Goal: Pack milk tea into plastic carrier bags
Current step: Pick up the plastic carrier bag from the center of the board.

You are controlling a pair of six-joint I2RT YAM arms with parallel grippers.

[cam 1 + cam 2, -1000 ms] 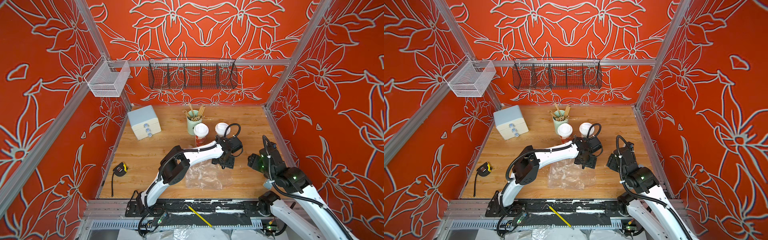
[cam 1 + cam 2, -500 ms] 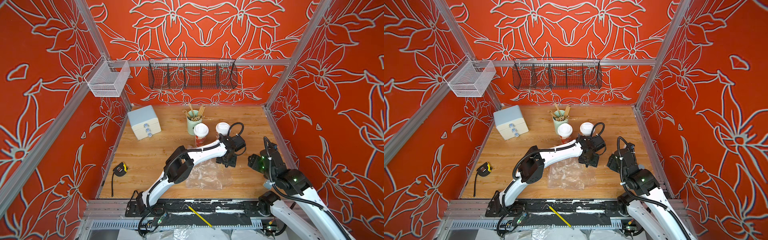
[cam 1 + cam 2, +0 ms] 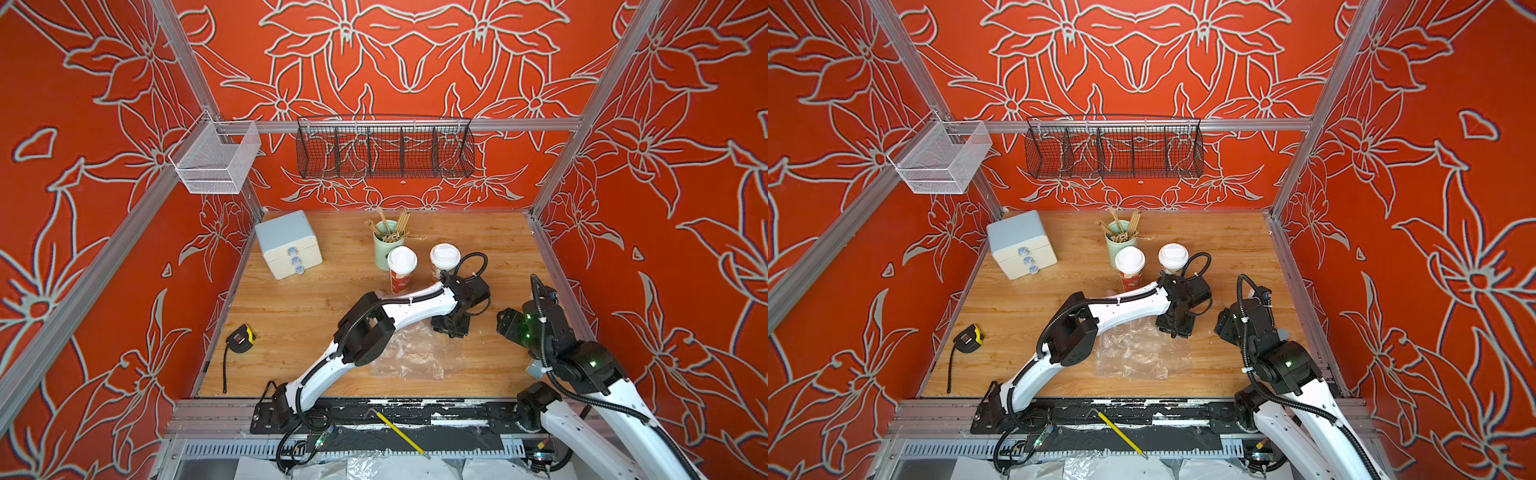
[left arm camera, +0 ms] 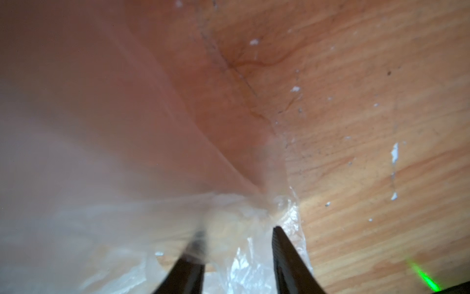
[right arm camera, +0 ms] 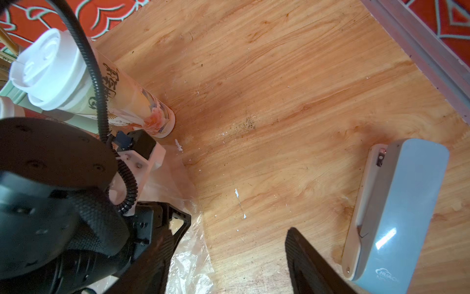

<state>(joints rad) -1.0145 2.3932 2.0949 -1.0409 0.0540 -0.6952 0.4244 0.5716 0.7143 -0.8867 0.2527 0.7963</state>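
Observation:
Two milk tea cups stand upright at mid-table in both top views: a red cup (image 3: pixel 401 276) and a cream cup (image 3: pixel 444 259), both with white dome lids. The clear crinkled plastic carrier bag (image 3: pixel 411 353) lies flat in front of them. My left gripper (image 3: pixel 451 328) points down at the bag's far right corner. In the left wrist view its jaws (image 4: pixel 237 230) stand partly apart astride bunched film (image 4: pixel 254 257), one finger blurred behind the plastic. My right gripper (image 3: pixel 505 324) hovers open just right of it, over bare wood (image 5: pixel 229 231); the cream cup (image 5: pixel 122 101) shows there too.
A pale green holder of wooden sticks (image 3: pixel 384 245) stands behind the red cup. A pale blue drawer box (image 3: pixel 286 245) sits at the back left and a tape measure (image 3: pixel 240 338) near the left wall. A grey-blue device (image 5: pixel 396 211) lies by the right gripper.
My left gripper has shifted a little to the right, to the bag's far right corner, and its jaws have narrowed round the film. The right arm has barely moved.

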